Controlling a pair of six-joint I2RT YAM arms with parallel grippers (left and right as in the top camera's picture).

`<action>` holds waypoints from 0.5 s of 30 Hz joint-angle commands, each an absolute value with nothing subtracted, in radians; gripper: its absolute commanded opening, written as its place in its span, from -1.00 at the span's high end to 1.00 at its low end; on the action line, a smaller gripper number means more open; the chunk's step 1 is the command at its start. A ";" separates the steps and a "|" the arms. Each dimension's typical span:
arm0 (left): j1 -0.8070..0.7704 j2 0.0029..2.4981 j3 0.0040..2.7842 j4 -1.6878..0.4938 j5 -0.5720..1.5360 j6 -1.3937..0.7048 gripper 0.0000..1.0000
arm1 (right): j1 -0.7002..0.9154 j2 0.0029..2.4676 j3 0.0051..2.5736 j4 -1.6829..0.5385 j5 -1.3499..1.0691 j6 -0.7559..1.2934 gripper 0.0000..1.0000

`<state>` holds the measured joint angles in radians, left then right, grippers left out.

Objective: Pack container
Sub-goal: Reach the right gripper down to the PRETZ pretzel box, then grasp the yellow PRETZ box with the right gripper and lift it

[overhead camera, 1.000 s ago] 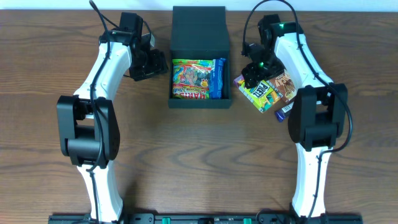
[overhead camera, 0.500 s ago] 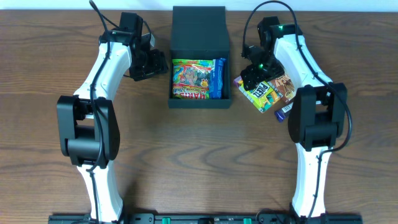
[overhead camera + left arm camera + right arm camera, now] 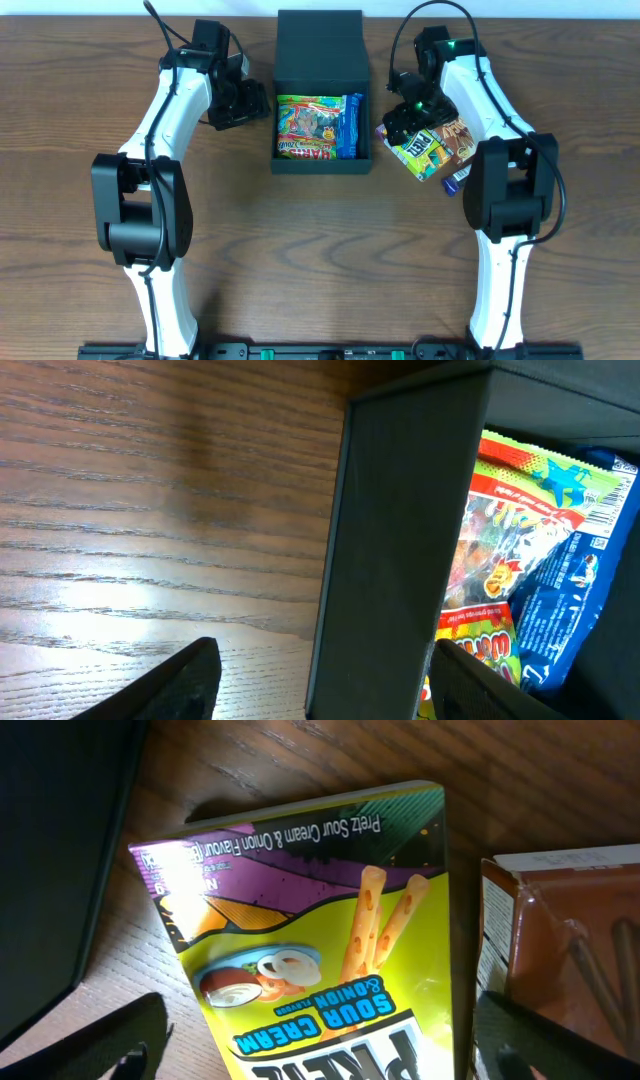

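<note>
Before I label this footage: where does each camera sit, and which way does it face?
Overhead: above the table, facing straight down; both arms, container.
Left wrist: on the left gripper, facing the container's side wall; own fingertips low.
Right wrist: on the right gripper, facing down at the pretzel packet; own fingertips low.
Shared: overhead and right wrist both show that packet.

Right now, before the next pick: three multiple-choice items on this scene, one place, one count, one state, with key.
1. Where does the pretzel packet lie? A in the container; B on the table, right of the container; C left of the container.
2. Packets showing inside the container? A one; B two; C four.
3. The right gripper is: A open; B shut on a packet; C out of view.
Key: B, it lies on wood outside the container; B, gummy packet and blue packet; A, fingers spread above the pretzel packet.
</note>
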<state>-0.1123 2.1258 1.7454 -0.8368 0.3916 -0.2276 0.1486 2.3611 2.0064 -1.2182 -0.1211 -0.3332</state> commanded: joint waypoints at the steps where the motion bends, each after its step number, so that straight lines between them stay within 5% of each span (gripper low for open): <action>1: -0.109 2.103 1.765 -0.837 0.381 -0.205 -0.36 | 0.159 2.358 1.983 -1.221 -0.148 -0.350 -0.98; 15: -0.109 2.103 1.765 -0.838 0.382 -0.205 -0.36 | 0.159 2.358 1.919 -1.188 -0.131 -0.324 -0.95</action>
<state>-0.1123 2.1258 1.7454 -0.8364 0.3916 -0.2276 0.1486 2.3611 1.9236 -1.1908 -0.1383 -0.3359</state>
